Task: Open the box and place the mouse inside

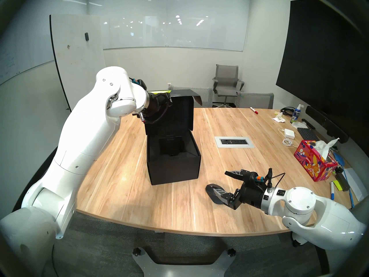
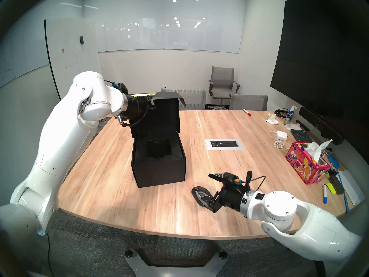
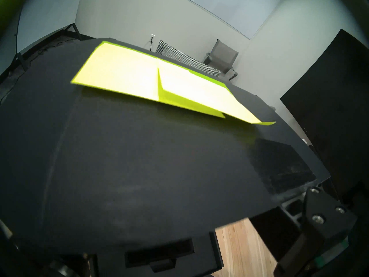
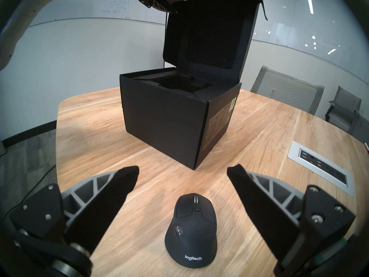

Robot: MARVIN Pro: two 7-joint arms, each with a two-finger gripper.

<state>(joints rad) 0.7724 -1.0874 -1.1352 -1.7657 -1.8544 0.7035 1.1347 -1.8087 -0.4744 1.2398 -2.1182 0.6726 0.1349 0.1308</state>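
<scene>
The black box (image 1: 173,168) stands mid-table with its lid (image 1: 179,110) swung upright and its insert's square recess (image 1: 169,146) exposed. My left gripper (image 1: 165,99) sits open in front of the lid's top left, on its inner side. In the left wrist view the lid (image 3: 139,160) and its yellow-green sticky notes (image 3: 123,74) fill the picture, and one finger (image 3: 319,220) shows at the lower right. The black mouse (image 4: 191,230) lies on the table in front of the box, partly hidden in the head view (image 1: 208,189). My right gripper (image 4: 183,170) hovers over it, open, a finger on either side and not touching.
A metal outlet panel (image 1: 234,142) is set into the table right of the box. The table's right end holds a red floral tissue box (image 1: 313,162), a white adapter (image 1: 290,133), a keyboard, markers and a spray bottle. Chairs stand behind the table.
</scene>
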